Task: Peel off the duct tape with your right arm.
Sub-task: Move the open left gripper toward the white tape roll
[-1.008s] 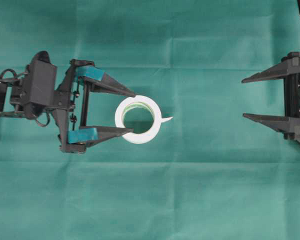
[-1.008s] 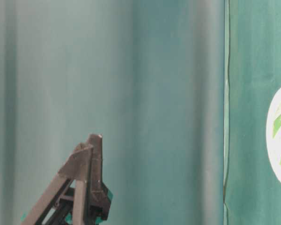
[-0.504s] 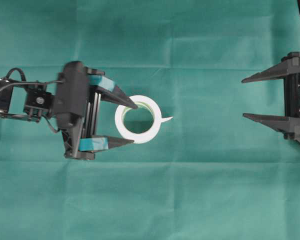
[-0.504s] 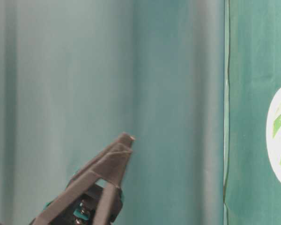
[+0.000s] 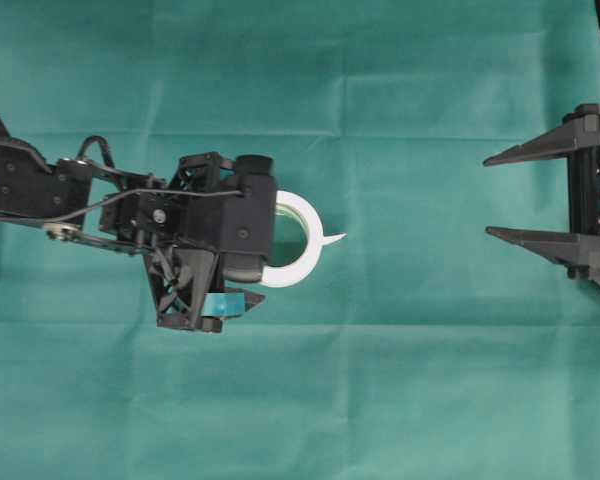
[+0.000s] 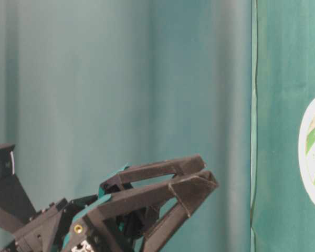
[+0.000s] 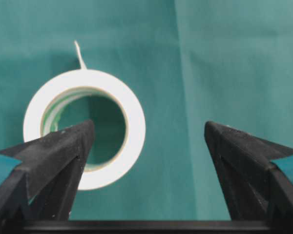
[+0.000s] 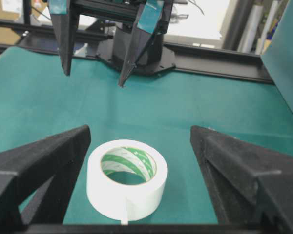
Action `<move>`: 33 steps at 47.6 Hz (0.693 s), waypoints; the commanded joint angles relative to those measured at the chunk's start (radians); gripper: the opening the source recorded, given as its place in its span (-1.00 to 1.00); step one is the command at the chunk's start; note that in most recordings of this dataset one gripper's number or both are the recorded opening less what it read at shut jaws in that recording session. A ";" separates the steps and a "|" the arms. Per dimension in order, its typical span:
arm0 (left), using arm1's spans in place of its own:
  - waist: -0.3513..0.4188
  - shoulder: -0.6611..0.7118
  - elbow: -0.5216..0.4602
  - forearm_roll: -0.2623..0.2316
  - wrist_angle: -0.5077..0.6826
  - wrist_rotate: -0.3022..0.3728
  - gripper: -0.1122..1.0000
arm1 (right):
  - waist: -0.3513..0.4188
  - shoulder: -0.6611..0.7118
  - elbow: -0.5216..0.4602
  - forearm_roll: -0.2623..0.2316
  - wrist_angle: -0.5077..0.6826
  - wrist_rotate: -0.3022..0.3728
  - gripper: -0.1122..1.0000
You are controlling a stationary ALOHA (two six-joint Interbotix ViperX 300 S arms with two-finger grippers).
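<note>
The duct tape (image 5: 308,222) is a white roll lying flat on the green cloth, its core striped green (image 8: 129,163). A thin loose tab (image 5: 334,238) points toward the right arm. My left gripper (image 5: 245,270) hangs open over the roll, pointing down and covering its left half. In the left wrist view one fingertip (image 7: 83,134) stands over the roll's hole and the other over bare cloth beside it; neither visibly touches the duct tape (image 7: 136,114). At the right edge my right gripper (image 5: 492,196) is open and empty, well apart from the roll, facing it (image 8: 140,130).
Green cloth (image 5: 400,380) covers the table, with fold lines across it. A green backdrop (image 6: 121,79) stands at the side in the table-level view. The left arm's black base and frame rails (image 8: 195,53) lie beyond the roll in the right wrist view.
The left arm moved right and tipped its gripper downward, so it now hangs over the roll's left half. Its jaws stayed wide. The right arm and the roll did not move.
</note>
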 commanded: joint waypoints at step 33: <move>-0.006 0.137 -0.075 -0.003 0.017 0.002 0.97 | -0.002 0.044 -0.011 -0.002 -0.009 0.002 0.52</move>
